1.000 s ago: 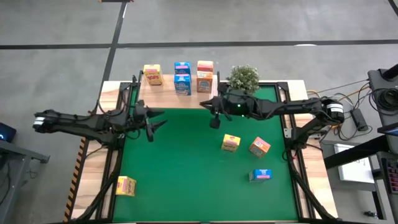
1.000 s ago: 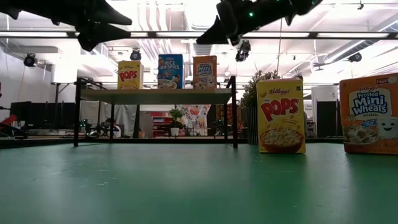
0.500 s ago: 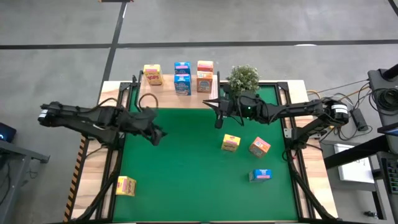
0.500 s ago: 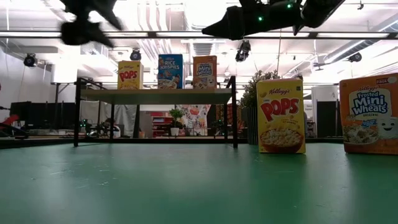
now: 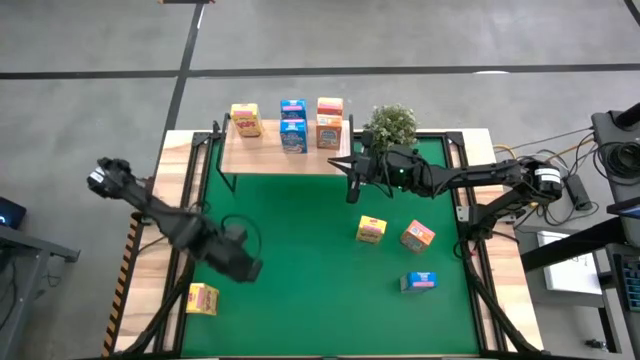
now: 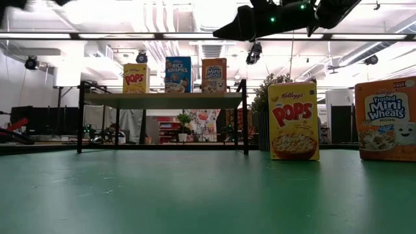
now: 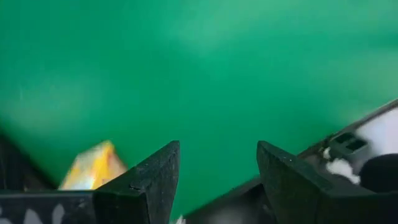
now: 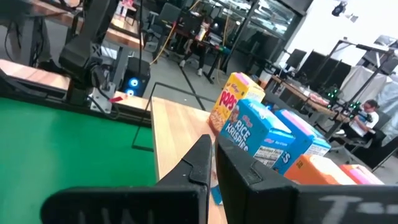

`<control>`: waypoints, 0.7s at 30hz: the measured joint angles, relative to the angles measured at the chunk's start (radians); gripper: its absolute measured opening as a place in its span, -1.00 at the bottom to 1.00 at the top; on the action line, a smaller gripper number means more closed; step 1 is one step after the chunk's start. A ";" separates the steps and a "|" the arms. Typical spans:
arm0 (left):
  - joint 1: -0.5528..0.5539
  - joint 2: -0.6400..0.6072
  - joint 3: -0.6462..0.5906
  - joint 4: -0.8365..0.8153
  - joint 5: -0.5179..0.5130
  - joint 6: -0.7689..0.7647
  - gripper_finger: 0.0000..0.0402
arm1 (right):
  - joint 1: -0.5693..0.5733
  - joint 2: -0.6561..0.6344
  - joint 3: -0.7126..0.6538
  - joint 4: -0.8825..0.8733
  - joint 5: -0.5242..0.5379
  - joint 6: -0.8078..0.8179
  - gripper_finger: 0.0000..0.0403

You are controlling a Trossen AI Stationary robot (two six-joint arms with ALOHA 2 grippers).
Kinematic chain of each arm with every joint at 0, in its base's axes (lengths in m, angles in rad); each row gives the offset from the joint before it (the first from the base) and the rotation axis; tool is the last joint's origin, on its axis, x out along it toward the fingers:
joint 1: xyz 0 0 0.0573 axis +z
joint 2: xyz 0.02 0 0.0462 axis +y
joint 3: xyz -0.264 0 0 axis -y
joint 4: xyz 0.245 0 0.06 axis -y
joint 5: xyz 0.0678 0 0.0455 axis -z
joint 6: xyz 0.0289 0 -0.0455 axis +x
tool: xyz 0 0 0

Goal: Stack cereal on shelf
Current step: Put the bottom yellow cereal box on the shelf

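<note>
High view: five cereal boxes stand upright on the shelf [image 5: 285,155] at the table's far edge, printed fronts facing the near side: one yellow [image 5: 245,120], two blue [image 5: 293,130], two orange-red [image 5: 329,123]. On the green mat [image 5: 300,260], a yellow box [image 5: 371,230], an orange-red box [image 5: 417,236] and a blue box [image 5: 419,281] sit at right; another yellow box [image 5: 203,298] sits near left. The potted plant [image 5: 391,124] stands beside the shelf's right end. The left gripper [image 5: 245,265], jaws apart, hovers just beside the near-left yellow box. The right gripper [image 5: 352,180], jaws together, hangs before the shelf's right end.
</note>
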 joint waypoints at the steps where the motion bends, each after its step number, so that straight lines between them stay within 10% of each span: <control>1: -0.032 0.013 0.006 -0.009 0.009 -0.044 -0.02 | 0.000 0.000 0.000 -0.003 0.000 0.006 -0.94; 21: -0.491 0.177 0.088 -0.241 0.030 -0.644 0.27 | 0.003 0.000 -0.029 -0.018 -0.107 0.174 -0.94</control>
